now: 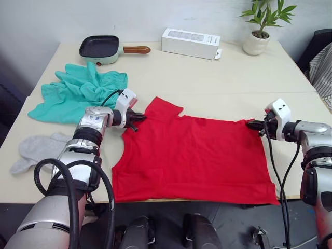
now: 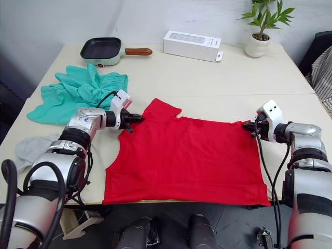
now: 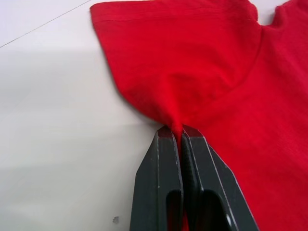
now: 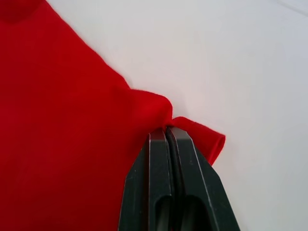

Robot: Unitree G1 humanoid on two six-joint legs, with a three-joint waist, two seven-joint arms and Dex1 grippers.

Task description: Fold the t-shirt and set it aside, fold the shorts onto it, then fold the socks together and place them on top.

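t-shirt point(image 1: 194, 155) flat, long axis left-right | left gripper point(image 1: 139, 118), right gripper point(image 1: 252, 124) each pinch its far edge

**Where the three garments are sitting**

Red t-shirt point(image 1: 194, 155) is spread mostly flat at the front of the bench, one sleeve sticking out at the far left corner; teal shorts point(image 1: 78, 91) are bunched in a crumpled heap at far left; light grey socks point(image 1: 33, 148) lie limp near the left front edge, apart from both.
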